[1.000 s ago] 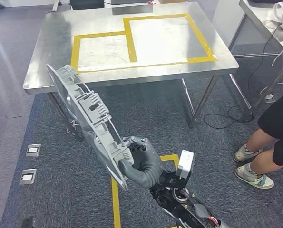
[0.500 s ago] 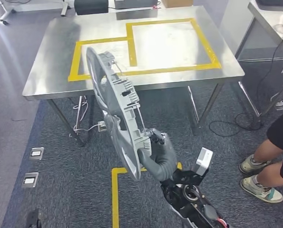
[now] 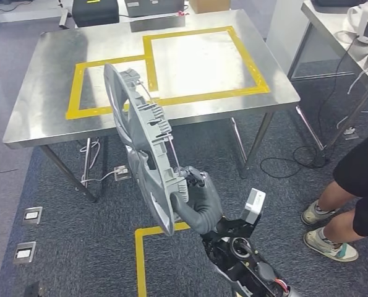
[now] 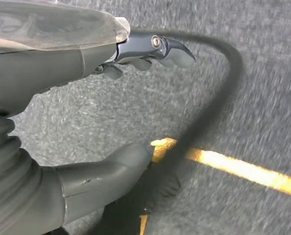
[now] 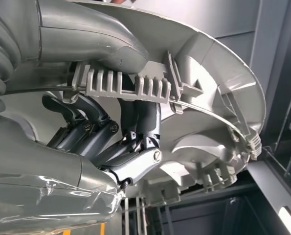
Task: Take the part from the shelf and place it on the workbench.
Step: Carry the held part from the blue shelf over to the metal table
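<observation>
Steel workbench [image 3: 41, 105] ahead; right hand [image 3: 198, 201] fingers [image 5: 136, 122] clamp grey part [image 3: 140, 142]; left hand [image 4: 62, 122] fingers spread, empty.

The head view is evenly and brightly lit from overhead. Beyond the right robot hand [image 3: 198, 201], the steel worktop [image 3: 41, 117] throws back a broad pale glare that washes out the metal inside its yellow tape [image 3: 156, 62]. Shadows on the carpet [image 3: 70, 247] are soft and faint. The view is sharp at centre, with straight edges bowing slightly toward the corners. In the left wrist view the left robot hand [image 4: 62, 147] is fairly crisp while the carpet past it is streaked with motion blur, and a yellow floor line [image 4: 239, 169] is smeared and overexposed. The right wrist view is sharp up close, dim and shadowed beyond the fingers [image 5: 99, 132].
</observation>
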